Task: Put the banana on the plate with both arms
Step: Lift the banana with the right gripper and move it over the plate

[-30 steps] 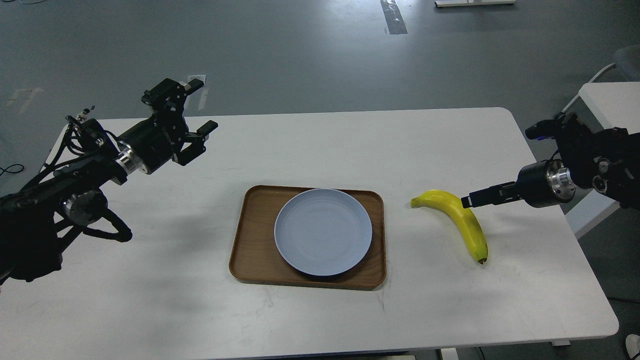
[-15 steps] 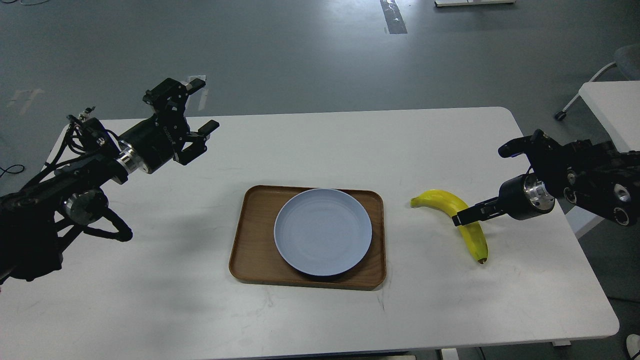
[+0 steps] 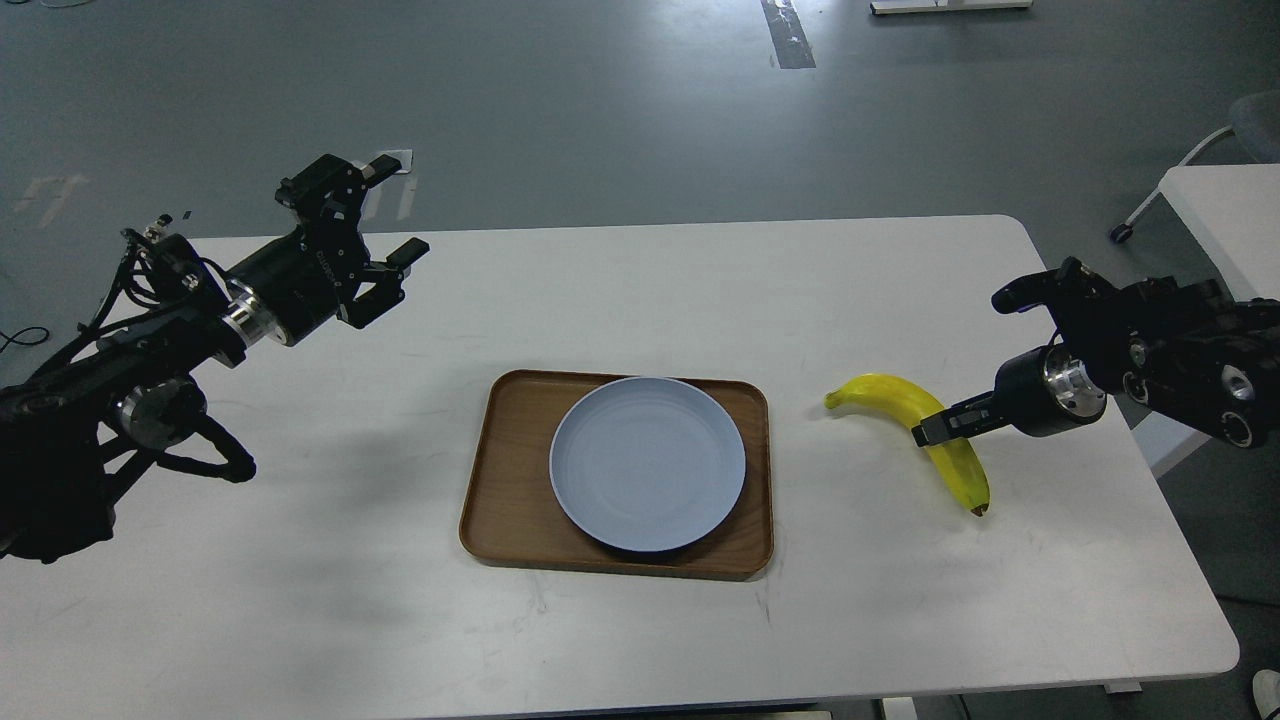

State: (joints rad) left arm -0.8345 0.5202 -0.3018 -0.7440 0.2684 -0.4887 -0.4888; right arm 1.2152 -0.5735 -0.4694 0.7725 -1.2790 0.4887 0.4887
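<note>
The yellow banana (image 3: 900, 400) lies on the white table right of the tray, stem end toward the plate and dark tip toward me. My right gripper (image 3: 930, 430) comes in from the right and sits on the banana's middle. One finger shows in front of the fruit and the other is hidden behind it. The pale blue-grey plate (image 3: 647, 463) is empty and rests on a brown wooden tray (image 3: 510, 470). My left gripper (image 3: 398, 210) is open and empty, held above the table's far left, well away from the plate.
The white table (image 3: 640, 290) has its far edge behind both arms and its right edge just behind my right wrist. A second white table (image 3: 1225, 215) stands at the far right. Grey floor lies beyond.
My right gripper came down and left onto the banana's middle. The banana has since shifted a little, its dark tip swinging right and up with the gripper. My left arm barely moved.
</note>
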